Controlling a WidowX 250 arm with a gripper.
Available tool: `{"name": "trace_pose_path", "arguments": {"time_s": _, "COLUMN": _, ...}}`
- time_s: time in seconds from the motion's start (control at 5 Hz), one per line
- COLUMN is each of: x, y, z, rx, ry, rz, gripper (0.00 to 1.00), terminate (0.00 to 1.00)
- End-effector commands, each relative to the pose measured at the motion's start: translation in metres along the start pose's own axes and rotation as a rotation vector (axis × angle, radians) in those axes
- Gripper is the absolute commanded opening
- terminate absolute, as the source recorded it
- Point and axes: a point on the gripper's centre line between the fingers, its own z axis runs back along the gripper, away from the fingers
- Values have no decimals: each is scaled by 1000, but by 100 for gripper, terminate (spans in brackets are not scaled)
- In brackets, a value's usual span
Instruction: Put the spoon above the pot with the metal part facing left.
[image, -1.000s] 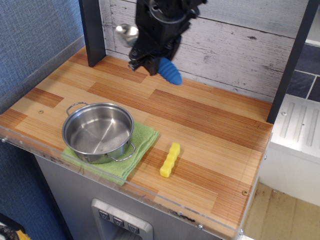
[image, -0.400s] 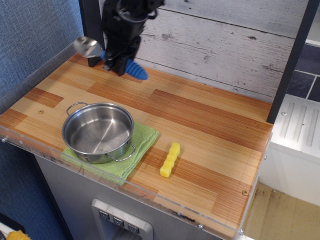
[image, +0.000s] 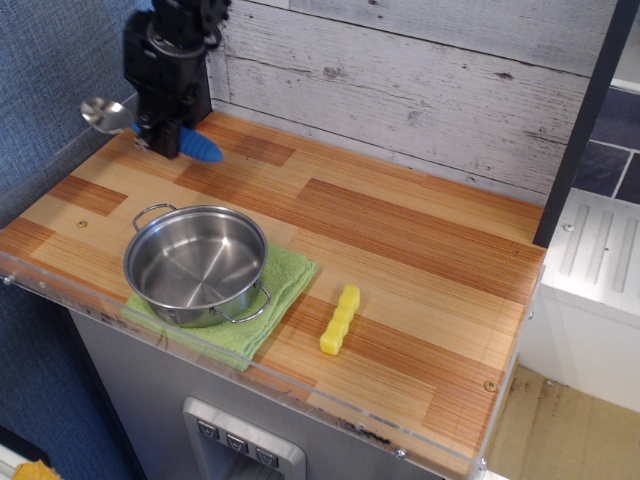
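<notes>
The shiny steel pot (image: 196, 265) with two wire loop handles stands on a green cloth (image: 285, 285) at the front left of the wooden table. My gripper (image: 160, 140) is behind the pot at the back left, shut on the spoon. The spoon's blue ribbed handle (image: 202, 148) sticks out to the right of the fingers. Its silver metal bowl (image: 104, 113) points left, out over the table's left edge. The spoon hangs a little above the wood.
A small yellow bumpy block (image: 340, 320) lies to the right of the cloth near the front edge. A whitewashed plank wall (image: 420, 80) runs along the back. A dark post (image: 580, 130) stands at the back right. A blue wall (image: 60, 60) borders the left side.
My gripper has carried the spoon leftward and downward along the back wall, from the back centre to the back left corner behind the pot. The pot, cloth and block have not moved.
</notes>
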Motion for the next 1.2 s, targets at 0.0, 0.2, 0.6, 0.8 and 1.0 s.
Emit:
{"name": "trace_pose_path", "arguments": {"time_s": 0.0, "x": 2, "y": 5, "z": 1, "rx": -34, "ry": 11, "rz": 10, "gripper": 0, "terminate": 0}}
{"name": "trace_pose_path", "arguments": {"time_s": 0.2, "x": -27, "y": 6, "z": 9, "rx": -45, "ry": 23, "rz": -11, "gripper": 0, "terminate": 0}}
{"name": "trace_pose_path", "arguments": {"time_s": 0.6, "x": -38, "y": 9, "z": 11, "rx": -32, "ry": 66, "rz": -46, "gripper": 100, "terminate": 0}}
{"name": "trace_pose_path", "arguments": {"time_s": 0.8, "x": -43, "y": 10, "z": 12, "rx": -33, "ry": 75, "rz": -38, "gripper": 100, "terminate": 0}}
{"name": "trace_pose_path", "arguments": {"time_s": 1.0, "x": -37, "y": 9, "z": 13, "rx": -46, "ry": 73, "rz": -37, "gripper": 100, "terminate": 0}}
